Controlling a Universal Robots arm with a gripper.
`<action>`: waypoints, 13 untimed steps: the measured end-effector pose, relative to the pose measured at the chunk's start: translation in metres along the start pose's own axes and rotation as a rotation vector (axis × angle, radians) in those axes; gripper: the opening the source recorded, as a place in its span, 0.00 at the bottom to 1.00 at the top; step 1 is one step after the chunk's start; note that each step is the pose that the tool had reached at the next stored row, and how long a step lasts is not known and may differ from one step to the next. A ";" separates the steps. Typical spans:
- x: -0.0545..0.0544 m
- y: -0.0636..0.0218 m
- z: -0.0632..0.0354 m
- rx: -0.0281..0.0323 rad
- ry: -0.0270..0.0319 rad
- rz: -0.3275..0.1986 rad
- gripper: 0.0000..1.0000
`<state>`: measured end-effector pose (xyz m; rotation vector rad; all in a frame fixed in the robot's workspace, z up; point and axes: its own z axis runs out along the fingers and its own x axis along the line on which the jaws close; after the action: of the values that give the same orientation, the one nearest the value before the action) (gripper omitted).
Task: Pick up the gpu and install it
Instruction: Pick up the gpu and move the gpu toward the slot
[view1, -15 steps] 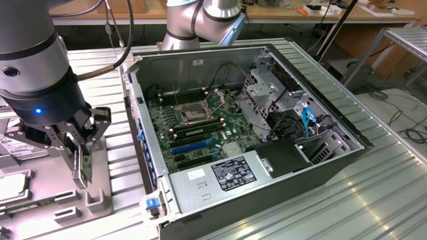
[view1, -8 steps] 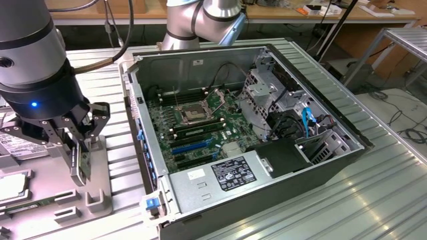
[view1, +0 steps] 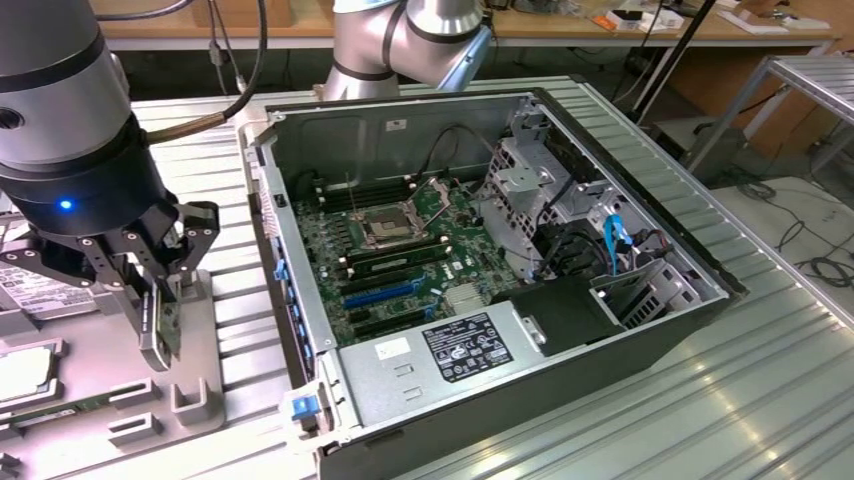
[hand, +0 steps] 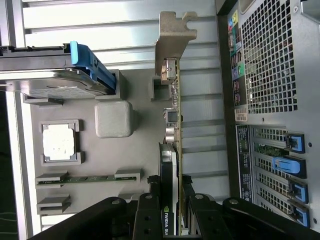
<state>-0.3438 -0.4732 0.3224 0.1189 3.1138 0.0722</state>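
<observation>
The open case lies on the desk, to the exterior view's right of the grey tray. Over the tray the jaws are clamped on the gpu. It stands on edge, its long axis running from the jaws out to its bracket, alongside the case's rear panel. Whether it is clear of the tray I cannot tell.

"nvidia" on the gpu

A narrow strip of table lies free between the gpu at lower left and the open case, whose drive cage and power supply hem the blue slots at centre.
</observation>
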 end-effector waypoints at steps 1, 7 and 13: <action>0.000 0.0000 0.0000 0.0000 0.0000 0.000 0.27; 0.000 0.0001 -0.0019 0.0003 0.0003 0.000 0.27; 0.000 0.0005 -0.0100 0.0000 0.0000 0.000 0.27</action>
<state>-0.3438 -0.4732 0.3324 0.1190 3.1138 0.0723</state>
